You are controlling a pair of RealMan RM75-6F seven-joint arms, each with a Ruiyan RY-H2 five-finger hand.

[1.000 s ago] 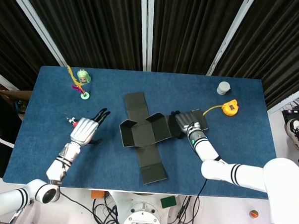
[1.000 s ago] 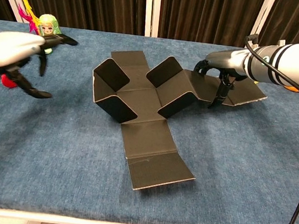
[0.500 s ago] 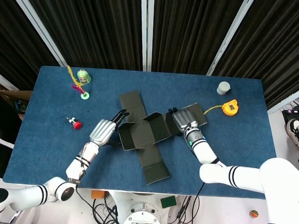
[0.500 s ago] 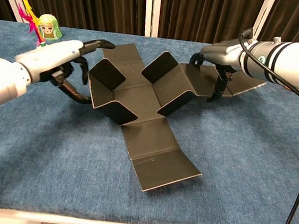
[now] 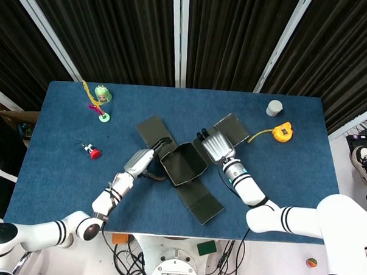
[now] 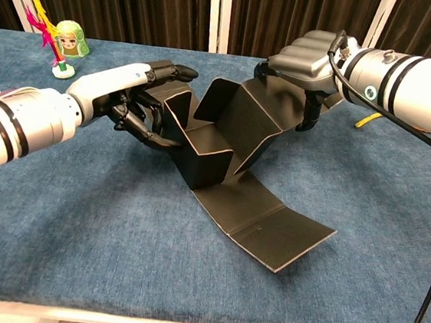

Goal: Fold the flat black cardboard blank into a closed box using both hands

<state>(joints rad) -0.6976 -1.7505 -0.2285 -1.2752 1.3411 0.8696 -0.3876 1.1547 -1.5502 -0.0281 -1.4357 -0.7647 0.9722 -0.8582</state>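
Closing in from both sides, my hands have brought the blank [image 5: 182, 165] from a spread cross with low flaps to a half-formed tray near the middle of the desk [image 5: 62, 120]. A second ago my left hand [image 5: 141, 163] was well off to the left; it now lies against the tray's left wall, fingers open against its outside. My right hand [image 5: 215, 145] has pushed inward and presses the right wall up, fingers spanning the side edges of the flap beyond it. The blank has also turned on the desk, so its long flap now points toward the near right.

Judgement: the side walls are being raised; the end flaps and lid are not yet folded, so the box is far from closed.

Left hand state: pressing on the left wall. Right hand state: pressing on the right wall; whether the thumb pinches the board underneath, I cannot tell.

View differences:
- Head view: shows the tray's floor from above, the rear flap lying flat toward the far left, and a doll [image 5: 101, 95], a red piece [image 5: 93, 151], a cylinder [image 5: 274, 108] and a tape measure [image 5: 282, 131] well apart from the work.
- Chest view: shows wall height and tilt, the left fingers [image 6: 146, 127] pressing on the outer wall, and the near flap lifting off the desk at its free end.
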